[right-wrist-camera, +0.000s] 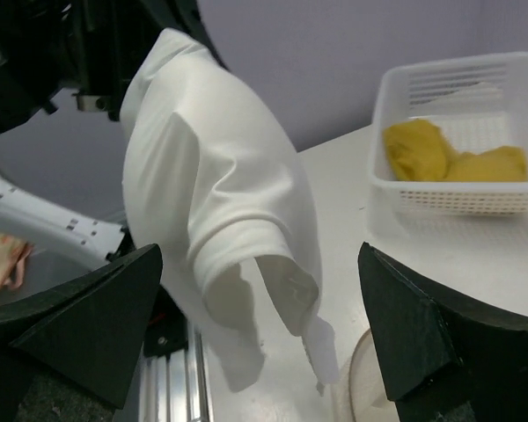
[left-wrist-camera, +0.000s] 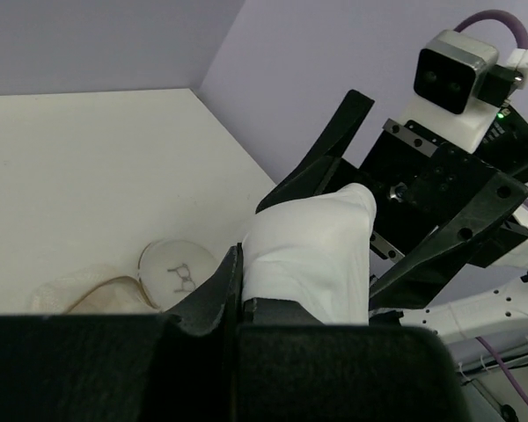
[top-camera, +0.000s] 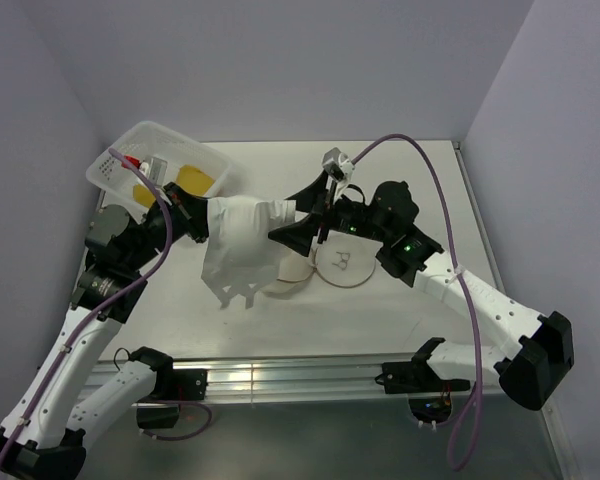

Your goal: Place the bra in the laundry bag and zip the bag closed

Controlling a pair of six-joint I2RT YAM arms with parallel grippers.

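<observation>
Bra [top-camera: 242,240] hangs above the bench [top-camera: 310,325], clenched in the left claw [top-camera: 202,218] at its 9 o'clock; the right claw [right-wrist-camera: 257,264] gapes wide around its 3 o'clock end. Laundry bag [top-camera: 342,264] lies at its 5 o'clock.

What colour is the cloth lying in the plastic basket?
The cloth is yellow; right wrist view shows it best.

The bra [top-camera: 242,240] is hanging up off the table [top-camera: 380,320], plain white and all bunched up. One end is sitting pinched in the left gripper [top-camera: 202,220] and the straps are dangling down below. The laundry bag [top-camera: 298,268] is lying on the table right under and behind it, see-through white mesh with a thin tan hoop rim. It's sitting unzipped, with its round lid [top-camera: 345,265] flopping out flat beside it, little black glasses mark facing up.
</observation>
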